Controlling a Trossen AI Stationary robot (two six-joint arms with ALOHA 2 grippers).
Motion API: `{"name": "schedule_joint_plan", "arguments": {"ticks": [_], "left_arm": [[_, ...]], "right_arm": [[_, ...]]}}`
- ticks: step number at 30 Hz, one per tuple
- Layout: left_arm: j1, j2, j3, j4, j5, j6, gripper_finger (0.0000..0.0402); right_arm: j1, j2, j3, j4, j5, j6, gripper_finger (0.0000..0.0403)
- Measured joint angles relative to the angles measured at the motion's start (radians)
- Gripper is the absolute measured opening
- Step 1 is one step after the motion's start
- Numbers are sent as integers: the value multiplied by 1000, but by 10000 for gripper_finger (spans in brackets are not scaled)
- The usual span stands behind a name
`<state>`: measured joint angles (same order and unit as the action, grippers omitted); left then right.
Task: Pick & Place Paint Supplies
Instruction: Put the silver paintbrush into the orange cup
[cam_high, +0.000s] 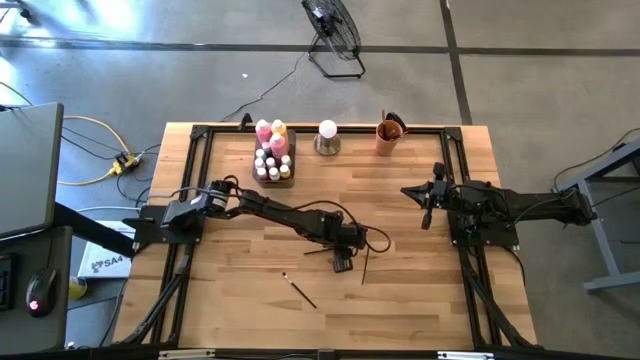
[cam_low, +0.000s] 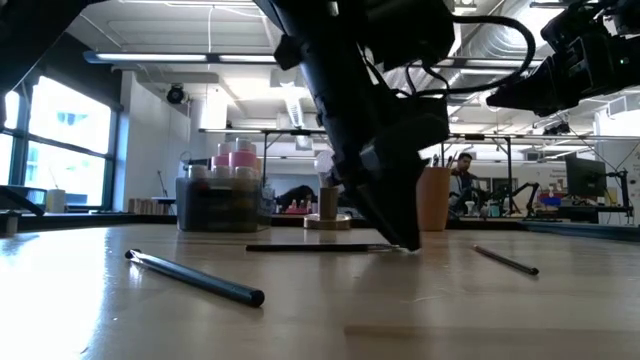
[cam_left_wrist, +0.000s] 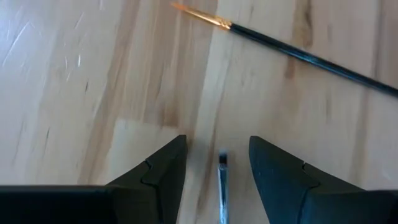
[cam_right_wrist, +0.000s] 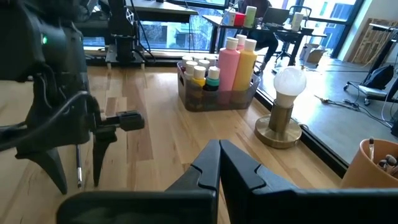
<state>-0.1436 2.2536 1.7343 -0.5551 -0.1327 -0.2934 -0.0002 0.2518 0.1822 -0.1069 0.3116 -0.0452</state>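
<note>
The left hand (cam_high: 343, 262) is lowered to the wooden worktop (cam_high: 420, 300) near its centre. Its two dark fingers (cam_left_wrist: 158, 177) stand narrowly apart, straddling a thin dark-handled paintbrush (cam_left_wrist: 222, 186); whether the pads touch the handle cannot be told. In the left wrist view a second paintbrush (cam_left_wrist: 292, 51) with an orange tip lies flat just beyond the fingers.

In the high view one loose paintbrush (cam_high: 299, 290) lies at about 7 o'clock from the left hand, and another (cam_high: 366, 262) lies just beside the hand at 3 o'clock. The low view shows a brush (cam_low: 195, 277) in the foreground and another (cam_low: 506, 260) farther off.

The grey tray (cam_high: 272, 172) holding the pink bottle (cam_high: 264, 133), the yellow bottle (cam_high: 279, 131) and the small white-capped bottles (cam_high: 266, 165) stands at the far edge, at about 11 o'clock from the left hand. Beside it stand the white ball on a metal base (cam_high: 327, 137) and the orange cup (cam_high: 390, 136), with brush handles showing inside.

The right hand (cam_high: 427, 205) waits at 2 o'clock from the left hand, above the worktop, fingers fully closed with nothing between them.
</note>
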Motion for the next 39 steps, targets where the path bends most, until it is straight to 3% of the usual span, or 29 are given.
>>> {"name": "schedule_joint_plan", "arguments": {"ticks": [22, 33, 39], "left_arm": [[0, 14, 11, -67, 37, -23, 166], [2, 14, 9, -76, 42, -28, 74], [2, 13, 9, -77, 43, -29, 48]], "right_arm": [[0, 0, 0, 1, 0, 0, 2], [0, 0, 0, 1, 0, 0, 2], [0, 0, 0, 1, 0, 0, 2]]}}
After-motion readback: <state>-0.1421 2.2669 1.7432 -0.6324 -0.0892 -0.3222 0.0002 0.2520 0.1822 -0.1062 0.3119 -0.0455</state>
